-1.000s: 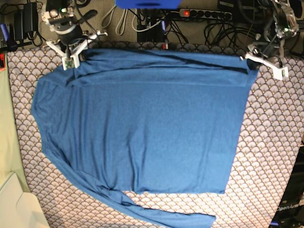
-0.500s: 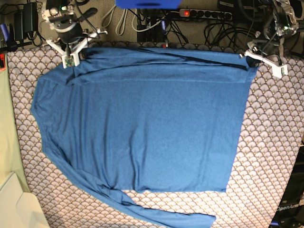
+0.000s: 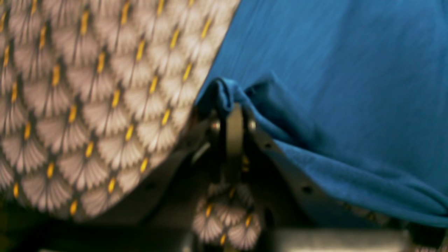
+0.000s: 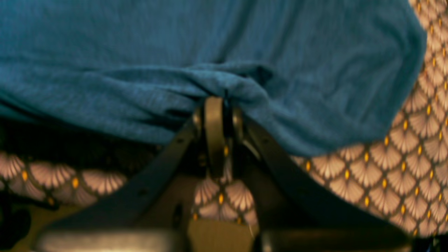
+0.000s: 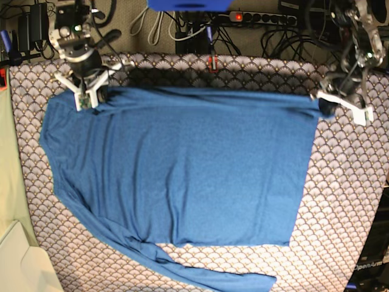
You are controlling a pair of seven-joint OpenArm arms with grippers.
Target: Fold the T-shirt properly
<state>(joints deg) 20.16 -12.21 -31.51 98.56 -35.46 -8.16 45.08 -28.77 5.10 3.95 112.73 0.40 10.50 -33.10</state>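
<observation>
Blue knit T-shirt (image 5: 182,170) lies partly on the tablecloth (image 5: 346,201), far edge held up, pinched by both closed grippers: left gripper (image 5: 324,104) at the hem corner, right gripper (image 5: 91,97) at the shoulder. Carry both corners over level and together, keeping the edge taut, so the fold lands straight.

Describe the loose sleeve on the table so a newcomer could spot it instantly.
Start from the scallop-patterned tablecloth in the base view and find the blue T-shirt spread across it. Follow its lower edge to the long sleeve trailing past the hem along the bottom. It is the only narrow blue strip lying free; the far edge is pinched by both grippers.
</observation>
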